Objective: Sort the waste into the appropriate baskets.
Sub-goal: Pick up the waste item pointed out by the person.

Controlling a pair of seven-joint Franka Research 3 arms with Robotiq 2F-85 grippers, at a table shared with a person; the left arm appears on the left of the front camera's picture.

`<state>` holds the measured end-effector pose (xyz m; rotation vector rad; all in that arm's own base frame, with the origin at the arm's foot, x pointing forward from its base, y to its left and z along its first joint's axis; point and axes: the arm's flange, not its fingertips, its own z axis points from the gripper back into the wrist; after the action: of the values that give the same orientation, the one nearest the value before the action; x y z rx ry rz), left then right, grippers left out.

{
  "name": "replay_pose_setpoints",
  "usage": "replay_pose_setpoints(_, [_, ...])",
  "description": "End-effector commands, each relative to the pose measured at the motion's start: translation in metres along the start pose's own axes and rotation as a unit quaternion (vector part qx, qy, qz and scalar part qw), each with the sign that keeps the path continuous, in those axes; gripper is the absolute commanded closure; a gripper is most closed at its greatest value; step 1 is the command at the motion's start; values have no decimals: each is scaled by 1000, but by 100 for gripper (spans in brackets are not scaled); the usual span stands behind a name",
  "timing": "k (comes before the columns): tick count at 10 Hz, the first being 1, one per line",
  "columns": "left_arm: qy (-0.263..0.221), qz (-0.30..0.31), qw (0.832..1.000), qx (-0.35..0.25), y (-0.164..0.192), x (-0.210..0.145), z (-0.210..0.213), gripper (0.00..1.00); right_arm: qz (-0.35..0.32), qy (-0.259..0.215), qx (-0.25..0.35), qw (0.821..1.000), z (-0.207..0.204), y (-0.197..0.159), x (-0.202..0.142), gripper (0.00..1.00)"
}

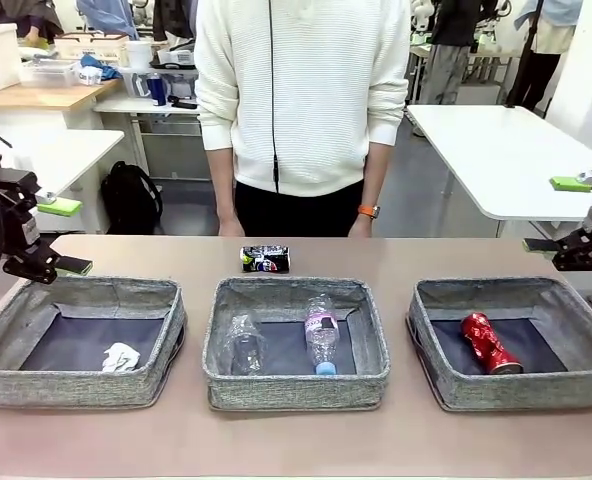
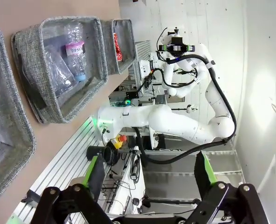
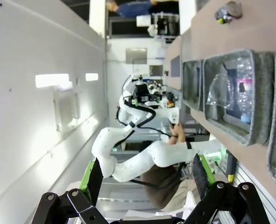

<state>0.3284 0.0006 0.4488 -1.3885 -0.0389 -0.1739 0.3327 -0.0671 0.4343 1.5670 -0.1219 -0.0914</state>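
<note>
Last item out: the crushed dark multicoloured can (image 1: 264, 259) lies on the table beyond the middle basket (image 1: 296, 391) – light, dented, probably slippery, best pinched across its flattened sides – while the left gripper (image 1: 66, 236) and right gripper (image 1: 554, 214) wait spread wide, empty.

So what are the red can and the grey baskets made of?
The crushed red can looks like thin metal: glossy, with sharp dents that catch the light. The grey baskets, like the right one, look like woven fabric: matt, flecked weave, soft sagging sides, dark flat bottoms.
</note>
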Motion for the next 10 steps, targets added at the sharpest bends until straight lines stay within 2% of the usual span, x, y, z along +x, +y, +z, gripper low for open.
replay_pose_setpoints(1, [-7,0,1000,-1,-3,2,-3,0,-1,5,1,1000,0,3,-2,0])
replay_pose_setpoints(10, [-7,0,1000,-1,-3,2,-3,0,-1,5,1,1000,0,3,-2,0])
